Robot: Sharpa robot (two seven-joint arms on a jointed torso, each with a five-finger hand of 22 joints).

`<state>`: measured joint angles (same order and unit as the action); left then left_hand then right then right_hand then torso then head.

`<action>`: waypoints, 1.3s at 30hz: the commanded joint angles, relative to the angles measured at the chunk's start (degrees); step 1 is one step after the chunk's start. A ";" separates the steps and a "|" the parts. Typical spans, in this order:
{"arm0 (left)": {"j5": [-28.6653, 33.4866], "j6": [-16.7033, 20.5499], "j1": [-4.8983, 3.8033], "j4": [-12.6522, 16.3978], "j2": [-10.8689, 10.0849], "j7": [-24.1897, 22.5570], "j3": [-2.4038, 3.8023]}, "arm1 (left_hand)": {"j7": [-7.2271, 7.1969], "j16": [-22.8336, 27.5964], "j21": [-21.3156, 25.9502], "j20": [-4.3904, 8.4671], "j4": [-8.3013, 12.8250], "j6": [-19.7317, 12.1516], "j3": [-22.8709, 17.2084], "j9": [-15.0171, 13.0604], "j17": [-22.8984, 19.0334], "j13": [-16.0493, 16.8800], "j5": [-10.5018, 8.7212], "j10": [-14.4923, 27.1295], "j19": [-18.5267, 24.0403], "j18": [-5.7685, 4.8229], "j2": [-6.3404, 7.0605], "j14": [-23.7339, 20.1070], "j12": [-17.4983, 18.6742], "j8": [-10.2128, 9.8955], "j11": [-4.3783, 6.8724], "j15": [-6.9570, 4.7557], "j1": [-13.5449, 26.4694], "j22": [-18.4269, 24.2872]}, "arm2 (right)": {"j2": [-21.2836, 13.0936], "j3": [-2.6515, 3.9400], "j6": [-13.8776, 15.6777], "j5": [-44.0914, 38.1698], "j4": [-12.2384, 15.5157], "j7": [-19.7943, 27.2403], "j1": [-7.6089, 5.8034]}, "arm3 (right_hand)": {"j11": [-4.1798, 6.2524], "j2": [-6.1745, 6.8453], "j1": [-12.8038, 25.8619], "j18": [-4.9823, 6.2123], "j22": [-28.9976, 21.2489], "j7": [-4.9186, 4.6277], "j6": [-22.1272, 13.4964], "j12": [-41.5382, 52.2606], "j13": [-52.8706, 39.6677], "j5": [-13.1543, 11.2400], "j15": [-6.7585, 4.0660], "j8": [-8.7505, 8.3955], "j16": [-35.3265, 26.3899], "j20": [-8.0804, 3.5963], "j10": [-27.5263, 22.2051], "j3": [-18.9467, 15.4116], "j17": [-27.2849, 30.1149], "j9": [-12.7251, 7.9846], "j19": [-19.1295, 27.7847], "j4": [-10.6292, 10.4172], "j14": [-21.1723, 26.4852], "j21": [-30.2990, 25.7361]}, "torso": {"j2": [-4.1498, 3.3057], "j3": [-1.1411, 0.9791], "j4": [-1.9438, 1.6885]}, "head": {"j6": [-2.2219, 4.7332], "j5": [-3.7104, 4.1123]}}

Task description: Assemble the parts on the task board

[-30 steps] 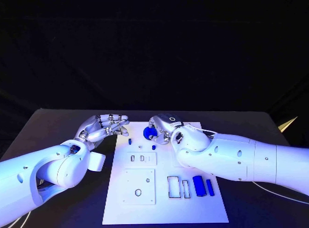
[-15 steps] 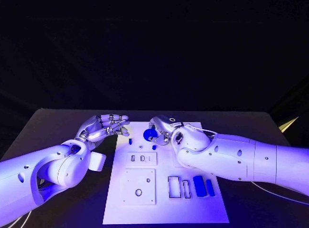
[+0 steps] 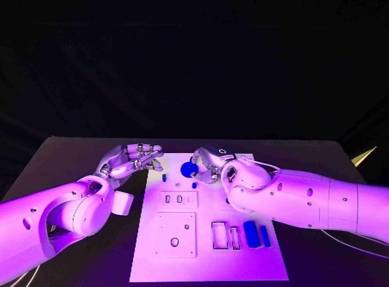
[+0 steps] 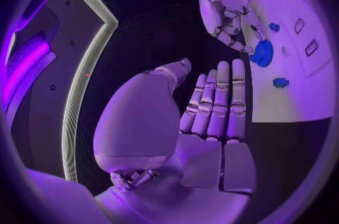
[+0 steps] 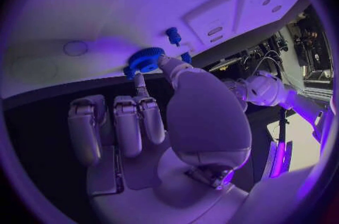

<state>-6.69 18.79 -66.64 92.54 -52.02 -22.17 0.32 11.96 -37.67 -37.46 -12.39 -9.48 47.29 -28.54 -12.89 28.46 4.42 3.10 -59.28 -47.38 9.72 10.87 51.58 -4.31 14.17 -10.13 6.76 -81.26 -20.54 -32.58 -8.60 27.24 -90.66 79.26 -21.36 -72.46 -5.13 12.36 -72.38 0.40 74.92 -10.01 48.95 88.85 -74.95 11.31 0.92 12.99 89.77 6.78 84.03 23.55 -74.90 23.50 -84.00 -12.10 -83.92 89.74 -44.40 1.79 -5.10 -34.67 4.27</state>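
From the head view, the task board [image 3: 207, 239] lies lengthwise in the middle of the black worktop [image 3: 73, 155]. The right hand [image 3: 213, 160] is over the board's far end and has let go of a round blue gear [image 3: 189, 169] at its fingertips, the gear sitting just left of the hand and on the board's far part. The left hand [image 3: 129, 159] hangs beside the board's far left edge, fingers curled loosely with nothing in them, near the gear but apart from it. A small blue peg [image 3: 164, 177] stands on the board just near of the left hand's fingertips, another small blue piece [image 3: 193, 183] lies near of the gear, and two longer blue bars [image 3: 251, 234] lie side by side near the board's near right corner, right of two rectangular slots [image 3: 218, 235]. In the left wrist view, the left hand [image 4: 212, 105] has its fingers straight, close together and holding nothing, over the dark worktop beside the board [image 4: 296, 77]; beyond them the right hand [image 4: 226, 15] draws away from the gear [image 4: 263, 53] on the board, with a small blue piece [image 4: 280, 82] close by. In the right wrist view, the right hand [image 5: 169, 117] has let go of the gear [image 5: 144, 59] with thumb and one finger, leaving it on the board [image 5: 106, 21], while its other fingers lie bent beside; a blue peg [image 5: 172, 36] stands on the board just beyond the gear.
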 commanded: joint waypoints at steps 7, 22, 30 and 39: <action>0.12 -0.88 -0.06 -0.12 -0.23 -0.34 0.04 | 1.75 -0.20 -0.20 0.09 0.18 -0.43 0.11 -0.05 -0.09 0.07 -0.15 0.32 0.49 0.46 0.03 -0.26 0.02 -0.08 -0.08 0.00 0.65 -0.06 | -8.71 0.36 4.80 6.57 7.37 3.18 -1.85 | -0.17 -0.02 1.48 -0.40 15.08 0.01 -0.07 -0.09 -13.55 -0.40 0.17 -0.89 0.23 0.32 4.48 -0.89 -15.10 0.07 -6.00 -0.73 -6.08 0.26 | 0.17 -0.29 0.82 | 0.67 -0.30; 0.12 -1.15 -0.02 -0.65 0.10 -0.39 0.03 | 1.76 -0.23 -0.40 0.05 0.26 -0.55 0.12 -0.08 -0.15 0.08 -0.15 0.45 0.76 0.45 0.00 -0.42 0.01 -0.09 -0.10 0.04 0.65 -0.21 | -22.95 0.44 -3.10 24.57 11.45 16.35 -4.43 | -0.42 -1.10 -3.17 -0.40 15.08 -0.32 -0.56 -1.56 -11.91 0.15 0.35 -2.74 0.16 0.48 2.72 2.03 -14.82 0.15 -6.00 3.22 -6.01 0.26 | 0.42 -1.03 1.89 | 0.85 -0.65; 0.12 -1.44 0.01 -0.72 0.25 -0.52 0.02 | 1.76 -0.23 -0.40 0.05 0.26 -0.55 0.12 -0.08 -0.15 0.08 -0.15 0.45 0.76 0.45 0.00 -0.42 0.01 -0.09 -0.10 0.04 0.65 -0.21 | -25.27 0.27 -5.99 25.71 8.34 21.15 -4.32 | -0.02 0.34 -4.10 -0.40 15.08 0.14 -1.13 -3.51 -9.81 -0.23 0.05 -3.69 0.18 0.25 0.47 2.35 -14.87 0.10 -6.00 4.87 -6.02 0.26 | 0.39 -1.12 1.96 | 0.72 -0.16; 0.12 -1.68 0.02 -0.70 0.30 -0.62 0.02 | 1.75 -0.25 -0.46 0.05 0.30 -0.57 0.12 -0.09 -0.16 0.08 -0.15 0.47 0.83 0.45 0.00 -0.45 -0.01 -0.08 -0.10 0.05 0.64 -0.25 | -24.64 0.11 -8.02 25.66 3.17 25.32 -2.68 | 0.25 1.01 -5.18 -0.40 15.08 0.44 -1.92 -3.86 -9.48 -0.15 -0.16 -4.53 0.23 0.05 0.09 2.51 -15.10 0.09 -6.00 6.20 -6.08 0.26 | 0.38 -1.10 1.90 | 0.17 1.00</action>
<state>-6.68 18.36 -66.58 91.73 -51.84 -22.20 0.29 12.17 -37.67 -37.66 -12.28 -9.48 47.08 -28.55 -12.94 28.37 4.41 3.10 -59.28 -46.87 9.72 10.87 51.58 -4.31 14.17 -10.13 6.76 -81.26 -20.69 -57.48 -8.51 21.94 -65.51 82.91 0.09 -75.32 -5.13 13.19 -77.15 0.39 74.95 -9.53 47.35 85.29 -74.93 11.30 0.92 8.84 89.77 6.77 84.03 26.03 -74.93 23.55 -84.00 -6.16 -83.93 89.74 -44.03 0.65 -3.14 -34.34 4.97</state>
